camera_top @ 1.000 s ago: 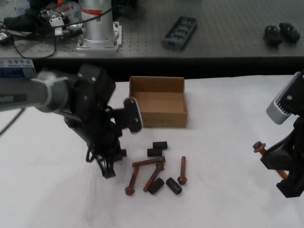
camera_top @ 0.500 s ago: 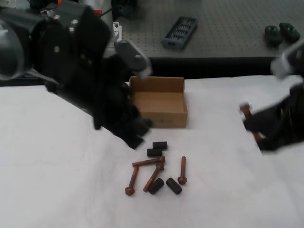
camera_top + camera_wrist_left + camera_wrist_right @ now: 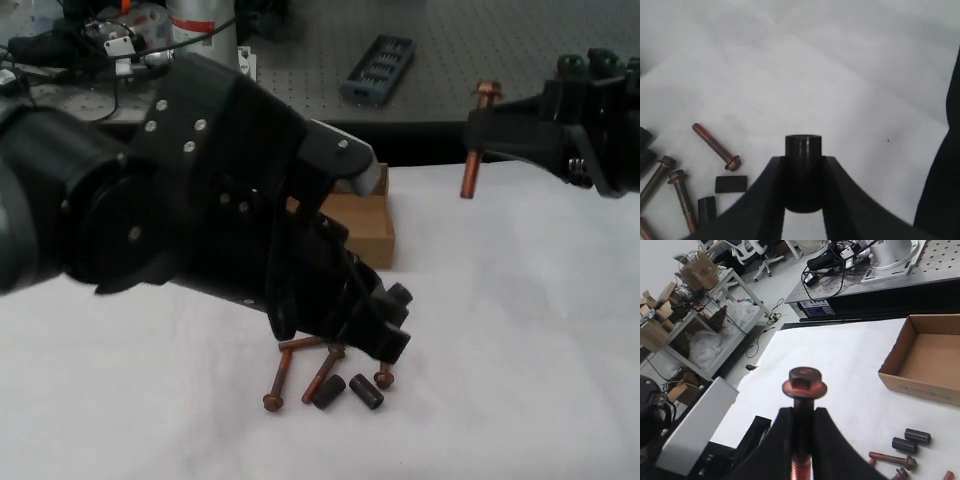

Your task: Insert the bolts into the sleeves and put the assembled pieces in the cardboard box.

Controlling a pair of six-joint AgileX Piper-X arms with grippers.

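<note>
White tabletop [image 3: 520,350] lies beneath; left end effector [image 3: 803,167] grips a sleeve [image 3: 803,147], right end effector [image 3: 801,415] grips a bolt [image 3: 804,385], shank hanging vertical, well to the sleeve's right.

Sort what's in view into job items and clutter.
Job: sleeve in the left hand; bolt in the right hand; loose bolts and loose sleeves on the white cloth; cardboard box.
Lying about: black tray, silver column and cables on the far bench.

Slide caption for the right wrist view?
Right gripper clamps a copper-coloured metal bolt; open brown cardboard box on the white cloth beyond.
</note>
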